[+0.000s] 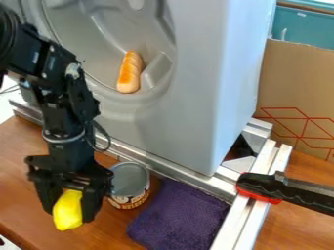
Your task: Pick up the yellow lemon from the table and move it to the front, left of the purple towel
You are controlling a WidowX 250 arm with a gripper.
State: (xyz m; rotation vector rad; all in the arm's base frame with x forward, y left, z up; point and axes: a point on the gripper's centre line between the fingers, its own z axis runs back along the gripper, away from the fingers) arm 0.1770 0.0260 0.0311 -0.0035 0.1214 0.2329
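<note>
The black arm (72,100) comes in from the upper left, bends, and hangs almost straight down in front of the grey housing (205,83). At its lower end the gripper (69,213) points down over the left part of the wooden bench (23,173), its fingers closed around a yellow object, one on either side.

There is one yellow object (67,211), one bread roll (130,73), one can (130,181) and one purple cloth (179,215). There is also one black and red clamp (264,188) and one cardboard box (297,80).

The yellow object is bright, plain and rounded, narrowing a little at its lower end, which sticks out below the fingers. Whether it touches the bench is hard to tell.

The can stands upright near the gripper, with a printed label and a grey top. The cloth lies just beside it, next to the metal rails (242,225). The roll, golden and ridged, rests at a tilt in the round hollow of the housing. The clamp sits across the rails, and the box, marked with red lines, is behind them.
</note>
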